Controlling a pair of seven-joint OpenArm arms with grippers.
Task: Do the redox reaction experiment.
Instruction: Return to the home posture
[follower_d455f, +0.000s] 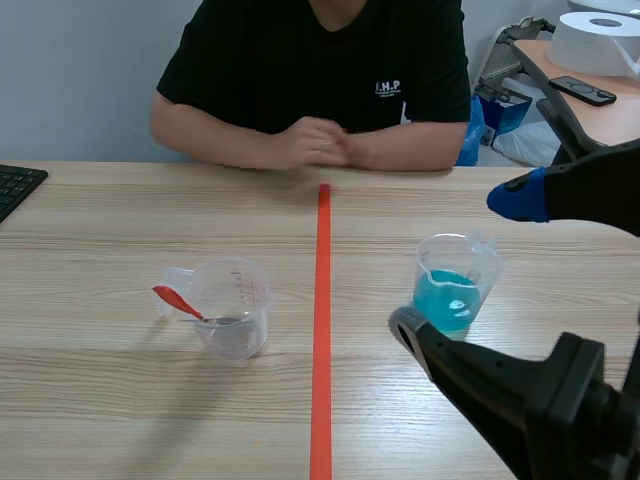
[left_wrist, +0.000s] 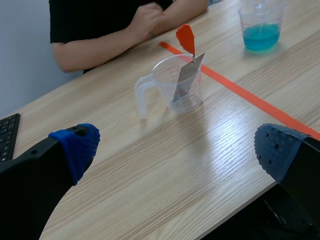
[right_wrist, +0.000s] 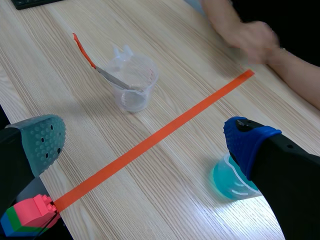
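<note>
**On the table, both claws wide and nothing held**

On the pale wooden table (follower_d455f: 100, 400) the orange tape line (follower_d455f: 322, 330) runs straight away from the robot and splits the field in two. Left of it stands the clear cup (follower_d455f: 235, 320), upright, with its handle turned away from the tape. A flat-bladed spatula leans inside it, metal end down at the bottom, red handle poking out over the rim on the handle side. Right of the tape, well apart from that one, stands the cup of blue liquid (follower_d455f: 455, 295), upright too and partly filled.

Over to the right claw (right_wrist: 145, 142): spread wide, gripping nothing. In the scene view the blue cup sits between its two fingers. From the wrist camera the cup is partly hidden behind the blue pad (right_wrist: 245, 142). Whether pad and cup touch, I cannot tell. The grey-green pad (right_wrist: 45, 142) is well apart from the clear cup.

Now the left claw (left_wrist: 177, 147): also wide apart and empty. The clear cup and spatula stand ahead of it, not close, and the blue cup is farther off beyond the tape.

Across the table sits a person, hands (follower_d455f: 315, 145) clasped on the far edge. A keyboard (follower_d455f: 15, 185) lies at the far left. Small coloured bricks (right_wrist: 25, 220) show just under the grey-green finger.
</note>
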